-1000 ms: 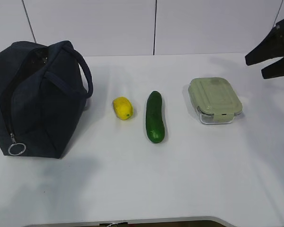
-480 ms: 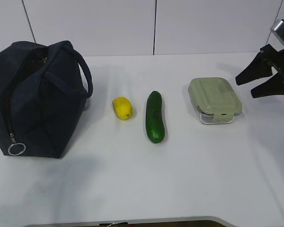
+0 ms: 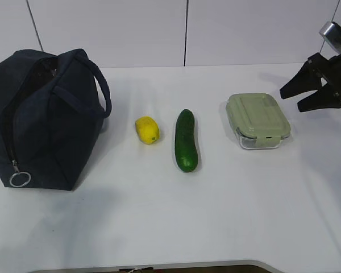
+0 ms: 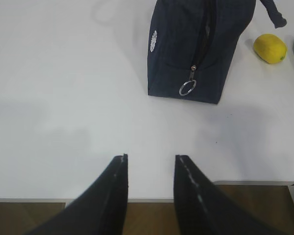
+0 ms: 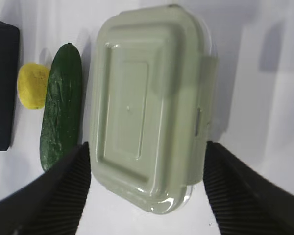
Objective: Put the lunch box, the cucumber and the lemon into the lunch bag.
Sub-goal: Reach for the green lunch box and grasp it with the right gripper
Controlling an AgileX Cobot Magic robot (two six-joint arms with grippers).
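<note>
A white table (image 3: 159,227) carries four items in a row, seen from the front at a downward slant. At the far left stands the lunch bag (image 3: 42,119), a boxy dark navy fabric bag with loop handles, its zipper running down the near end to a metal ring pull (image 3: 19,180). Toward the right sits the lunch box (image 3: 257,120), a clear glass container under a pale sage-green lid, flat on the table. Between them lies the dark green cucumber (image 3: 186,140), its length running front to back, and just left of it, apart from the bag, the small yellow lemon (image 3: 147,129). The right gripper (image 3: 298,98) hangs above the table just to the right of the lunch box, its black jaws spread wide and empty; in the right wrist view they frame the box's lid on either side without touching it. The left gripper (image 4: 150,164), seen only in the left wrist view, hovers over the table's near edge facing the bag, jaws partly parted with nothing between them.
</note>
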